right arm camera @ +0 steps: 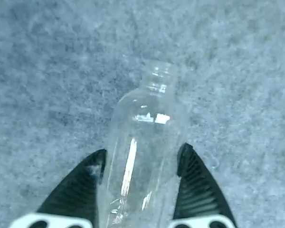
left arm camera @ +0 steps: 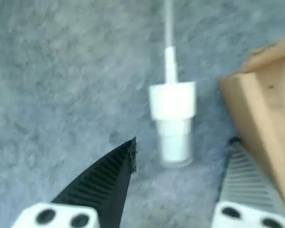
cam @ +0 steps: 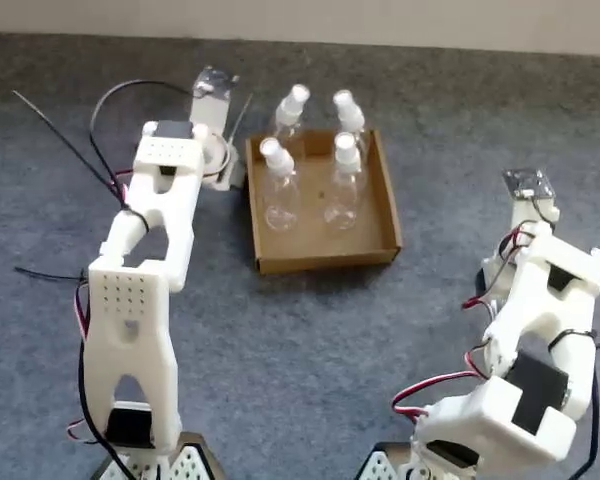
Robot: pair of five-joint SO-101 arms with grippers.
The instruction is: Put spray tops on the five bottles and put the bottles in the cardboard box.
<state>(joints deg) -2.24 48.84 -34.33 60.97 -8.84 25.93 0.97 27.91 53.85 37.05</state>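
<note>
A loose white spray top [left arm camera: 172, 121] with its thin tube lies on the grey carpet beside the cardboard box's corner [left arm camera: 256, 99]. My left gripper [left arm camera: 183, 145] is open around the top, one finger on each side, not touching it. A clear bottle [right arm camera: 145, 137] with a bare neck sits between the black fingers [right arm camera: 88, 180] of my right gripper [right arm camera: 141, 156], which is shut on its body. In the high view the cardboard box [cam: 325, 262] holds several upright bottles [cam: 280, 190] with spray tops fitted.
The left arm [cam: 165, 200] stretches along the box's left side, with black and red cables trailing on the carpet beside it. The right arm [cam: 540, 300] stays folded at the right. Open carpet lies between box and right arm.
</note>
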